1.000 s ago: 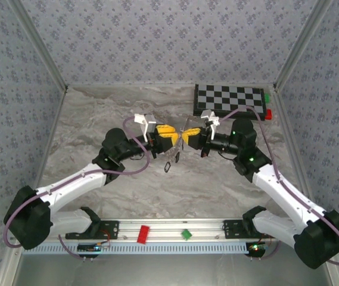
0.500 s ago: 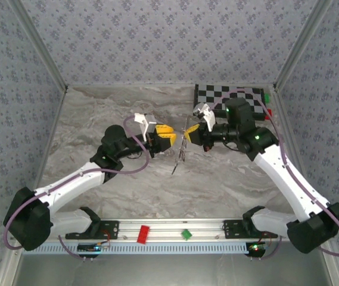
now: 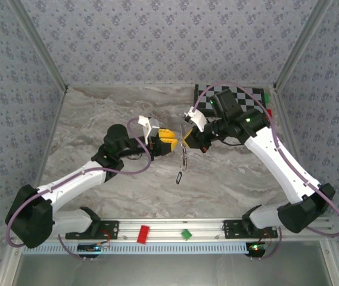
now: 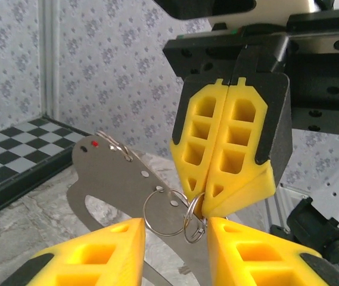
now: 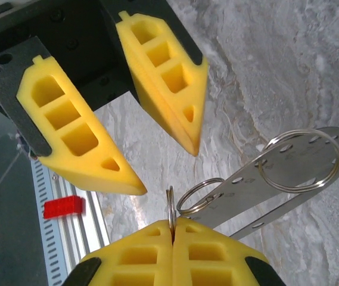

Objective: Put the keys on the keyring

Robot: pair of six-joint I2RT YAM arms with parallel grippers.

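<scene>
Key (image 3: 180,177) dangles at 6 o'clock below the keyring (image 5: 170,208), which the right gripper (image 3: 187,138) pinches, jaws pressed together. Left gripper (image 3: 172,141), at its 9 o'clock, stands spread. Board (image 3: 232,98) lies at 1 o'clock.

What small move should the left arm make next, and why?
Probably close the left gripper on the keyring next to the right gripper, to steady it. The right jaws are shut on its edge, a metal plate is linked to it, and the left jaws stand open close by.
</scene>
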